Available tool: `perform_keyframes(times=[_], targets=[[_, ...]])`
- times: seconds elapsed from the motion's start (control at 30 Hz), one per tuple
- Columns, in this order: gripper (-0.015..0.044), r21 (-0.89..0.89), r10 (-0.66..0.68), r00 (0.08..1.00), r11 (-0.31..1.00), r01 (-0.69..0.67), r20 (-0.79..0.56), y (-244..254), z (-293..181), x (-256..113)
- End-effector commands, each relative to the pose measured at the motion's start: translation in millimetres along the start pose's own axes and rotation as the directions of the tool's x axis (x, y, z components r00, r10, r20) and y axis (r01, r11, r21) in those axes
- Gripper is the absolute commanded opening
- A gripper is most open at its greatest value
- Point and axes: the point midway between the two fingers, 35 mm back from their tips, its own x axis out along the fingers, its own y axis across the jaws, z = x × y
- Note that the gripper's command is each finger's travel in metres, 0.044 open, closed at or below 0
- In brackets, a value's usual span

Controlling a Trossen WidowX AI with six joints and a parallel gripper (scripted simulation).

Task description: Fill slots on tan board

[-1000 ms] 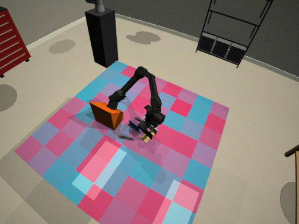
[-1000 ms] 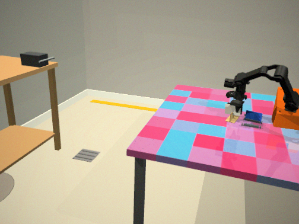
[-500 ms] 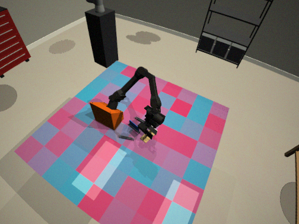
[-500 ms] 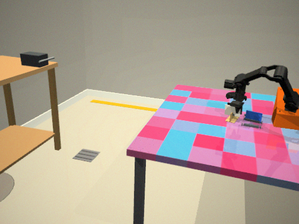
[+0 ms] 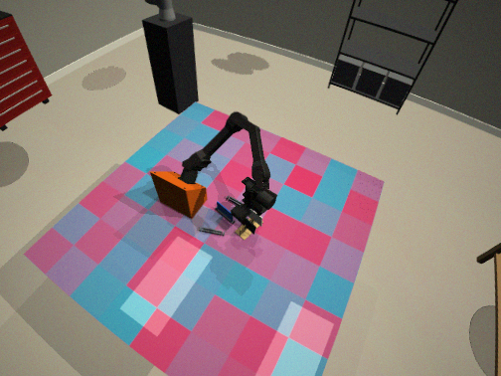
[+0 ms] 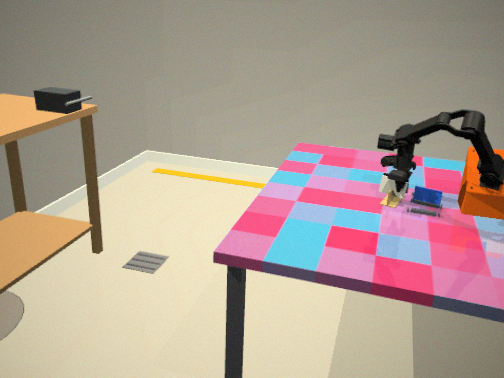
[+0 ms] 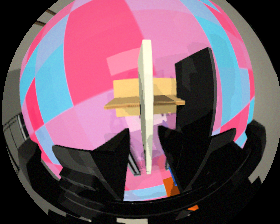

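The end effector (image 5: 252, 227) (image 6: 398, 183) (image 7: 144, 131), fingers parted, straddles the white board (image 6: 386, 183) (image 7: 145, 90), which stands crosswise on the tan board (image 5: 244, 232) (image 6: 390, 200) (image 7: 165, 100), well inside the desk's (image 5: 298, 253) (image 6: 345, 214) (image 7: 100, 50) edges, so withdrawal should run straight up.

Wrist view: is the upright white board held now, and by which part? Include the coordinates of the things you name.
Nothing is held: the fingers (image 5: 247, 217) (image 6: 400, 175) stand apart, with a gap on each side of the white board (image 6: 386, 184) (image 7: 145, 90).

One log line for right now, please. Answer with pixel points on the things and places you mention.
gripper (image 5: 252, 226) (image 6: 396, 188) (image 7: 144, 131) open | white board (image 6: 387, 185) (image 7: 145, 90) upright, crosswise over tan board (image 6: 391, 200) (image 7: 167, 85) | blue board (image 5: 225, 212) (image 6: 427, 195) beside
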Motion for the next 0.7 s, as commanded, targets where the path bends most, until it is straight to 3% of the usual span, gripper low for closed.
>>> perform_keyframes(times=[0.0, 0.17, 0.67], targets=[[0.0161, -0.001, -0.001, 1.0, 1.0, 0.001, 0.0, 0, 1, -3], [0.0161, 0.007, 0.002, 1.0, 1.0, -0.002, 0.003, -1, 0, -73], [0.0161, 0.007, 0.002, 1.0, 1.0, -0.002, 0.003, -2, 3, -76]])
